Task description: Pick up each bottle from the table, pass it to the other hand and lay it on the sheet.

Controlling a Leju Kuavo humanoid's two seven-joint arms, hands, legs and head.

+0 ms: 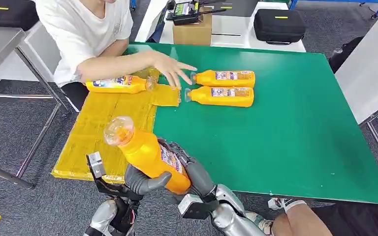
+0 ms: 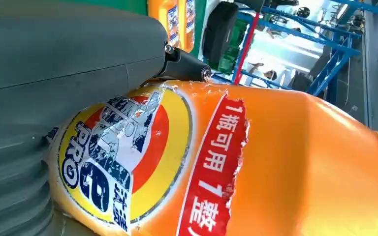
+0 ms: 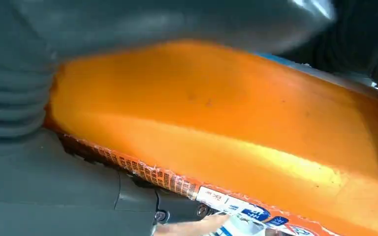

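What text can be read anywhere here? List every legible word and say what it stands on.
"PRO": round label of the held orange bottle, left wrist view.
"1瓶可用1整": red strip on the same bottle.
Labels on the three lying bottles: too small to read.
Fine print in the right wrist view: blurred.

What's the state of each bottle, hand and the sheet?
Held bottle: gripped by the left hand, tilted, off the table.
Left hand: grips it.
Right hand: open, touching it.
Sheet bottle: lying on the sheet.
Two table bottles: lying side by side.
Person's hand: open, beside them.
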